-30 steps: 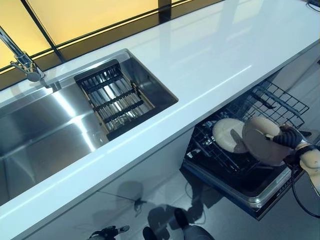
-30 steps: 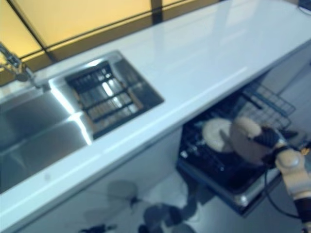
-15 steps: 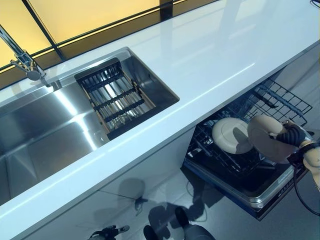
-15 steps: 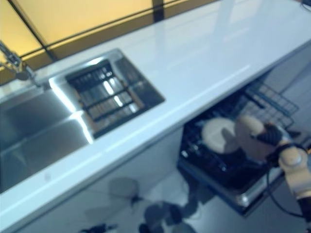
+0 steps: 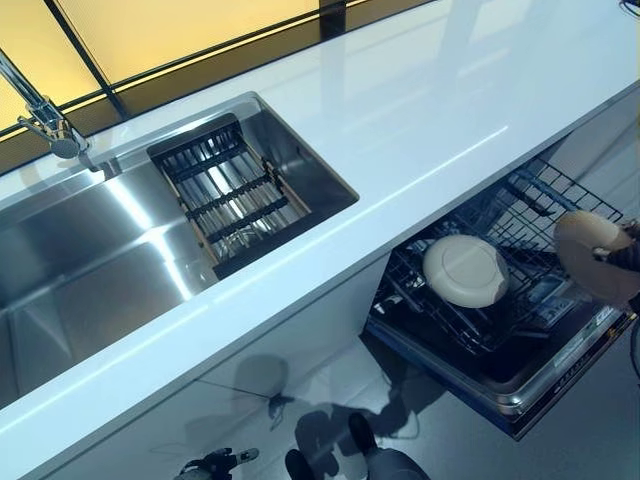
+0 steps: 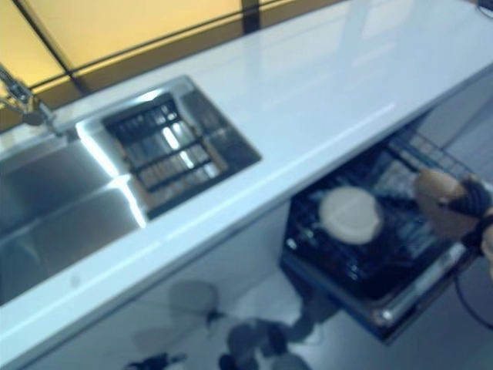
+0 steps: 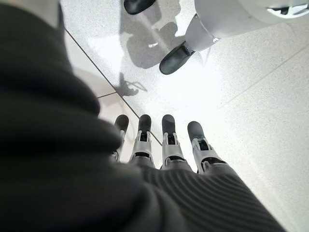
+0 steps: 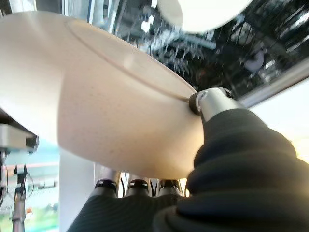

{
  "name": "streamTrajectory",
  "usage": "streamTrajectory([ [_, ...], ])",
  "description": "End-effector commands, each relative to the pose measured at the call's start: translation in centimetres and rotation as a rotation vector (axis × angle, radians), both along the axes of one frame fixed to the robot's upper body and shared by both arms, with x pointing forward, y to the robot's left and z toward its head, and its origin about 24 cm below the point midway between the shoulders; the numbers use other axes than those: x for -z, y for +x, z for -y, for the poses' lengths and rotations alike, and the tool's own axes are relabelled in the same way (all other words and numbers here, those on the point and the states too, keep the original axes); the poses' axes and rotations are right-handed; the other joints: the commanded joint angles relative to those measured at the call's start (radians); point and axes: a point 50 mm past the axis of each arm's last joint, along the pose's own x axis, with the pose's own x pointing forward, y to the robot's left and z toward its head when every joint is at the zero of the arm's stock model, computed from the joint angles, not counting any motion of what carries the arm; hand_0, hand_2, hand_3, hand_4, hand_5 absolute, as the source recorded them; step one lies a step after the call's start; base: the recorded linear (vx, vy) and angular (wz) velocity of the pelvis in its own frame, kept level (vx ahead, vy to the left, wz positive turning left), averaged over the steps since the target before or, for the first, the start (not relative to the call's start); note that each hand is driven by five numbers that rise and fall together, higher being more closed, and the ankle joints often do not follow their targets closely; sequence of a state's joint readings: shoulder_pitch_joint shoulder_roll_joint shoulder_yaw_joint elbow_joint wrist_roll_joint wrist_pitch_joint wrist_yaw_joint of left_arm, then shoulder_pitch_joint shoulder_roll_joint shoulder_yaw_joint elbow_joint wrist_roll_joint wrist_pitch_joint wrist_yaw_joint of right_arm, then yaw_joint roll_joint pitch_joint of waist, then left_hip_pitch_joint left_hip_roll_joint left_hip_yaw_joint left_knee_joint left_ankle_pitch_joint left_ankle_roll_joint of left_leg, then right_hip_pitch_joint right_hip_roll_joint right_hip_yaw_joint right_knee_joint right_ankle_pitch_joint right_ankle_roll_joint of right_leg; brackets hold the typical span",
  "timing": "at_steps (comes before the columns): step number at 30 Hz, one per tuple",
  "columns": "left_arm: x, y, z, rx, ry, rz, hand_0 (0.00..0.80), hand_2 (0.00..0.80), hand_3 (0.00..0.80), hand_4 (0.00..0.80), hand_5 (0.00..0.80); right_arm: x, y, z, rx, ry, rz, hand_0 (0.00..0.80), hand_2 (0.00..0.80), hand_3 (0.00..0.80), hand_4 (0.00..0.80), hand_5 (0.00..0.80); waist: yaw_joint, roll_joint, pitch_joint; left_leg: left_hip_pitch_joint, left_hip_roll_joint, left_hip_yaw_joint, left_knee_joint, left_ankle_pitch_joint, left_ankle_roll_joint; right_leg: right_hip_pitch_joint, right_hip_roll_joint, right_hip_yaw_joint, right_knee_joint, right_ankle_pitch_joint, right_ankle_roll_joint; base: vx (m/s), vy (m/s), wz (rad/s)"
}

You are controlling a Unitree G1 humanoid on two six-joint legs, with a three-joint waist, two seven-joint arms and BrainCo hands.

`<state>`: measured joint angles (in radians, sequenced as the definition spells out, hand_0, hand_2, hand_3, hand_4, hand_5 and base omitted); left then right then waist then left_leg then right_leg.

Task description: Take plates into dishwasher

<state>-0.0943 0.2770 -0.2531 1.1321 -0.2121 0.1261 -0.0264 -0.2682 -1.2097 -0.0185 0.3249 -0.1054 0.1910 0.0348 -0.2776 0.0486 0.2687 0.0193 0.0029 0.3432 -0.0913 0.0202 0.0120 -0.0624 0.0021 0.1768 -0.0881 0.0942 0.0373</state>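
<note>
Right hand [image 6: 471,202] — thumb and fingers pinching the rim of a beige plate [image 5: 592,252], held over the pulled-out dishwasher rack [image 5: 520,215], likely for slotting. 
Second plate [image 5: 465,271] — already lying in that rack. 
Left hand [image 7: 164,145] — fingers straight, empty, hanging above the floor.

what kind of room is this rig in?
Most likely a kitchen: a stainless steel sink with a dark drying rack is set in a long white countertop, and below it an open dishwasher's black wire rack holds a round cream plate.
</note>
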Motion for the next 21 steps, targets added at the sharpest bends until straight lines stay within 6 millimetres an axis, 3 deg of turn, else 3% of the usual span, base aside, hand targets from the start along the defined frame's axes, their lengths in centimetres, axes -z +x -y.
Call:
streamTrajectory([
  [1,-0.2,-0.7,-2.4,-0.035,0.058,-0.044,0.0,0.0,0.0,0.0,0.0,-3.3,0.9,-0.6,-0.041,-0.009,0.147,0.8,0.8,0.8,0.8,0.8,0.055,-0.067,-0.061,0.047,-0.044,-0.059,0.004,-0.108,0.042,0.006,0.059,-0.03,0.001,-0.031,0.034,0.0,0.0,0.0],
  [21,-0.1,-0.5,-1.5,-0.034,0.032,-0.037,0.0,0.0,0.0,0.0,0.0,-1.0,4.7,-5.0,-0.16,0.073,0.114,0.8,0.8,0.8,0.8,0.8,0.094,-0.028,-0.038,0.029,-0.053,-0.093,0.004,-0.096,0.037,0.0,0.045,-0.064,0.001,-0.037,0.025,-0.008,-0.002,0.03],
])
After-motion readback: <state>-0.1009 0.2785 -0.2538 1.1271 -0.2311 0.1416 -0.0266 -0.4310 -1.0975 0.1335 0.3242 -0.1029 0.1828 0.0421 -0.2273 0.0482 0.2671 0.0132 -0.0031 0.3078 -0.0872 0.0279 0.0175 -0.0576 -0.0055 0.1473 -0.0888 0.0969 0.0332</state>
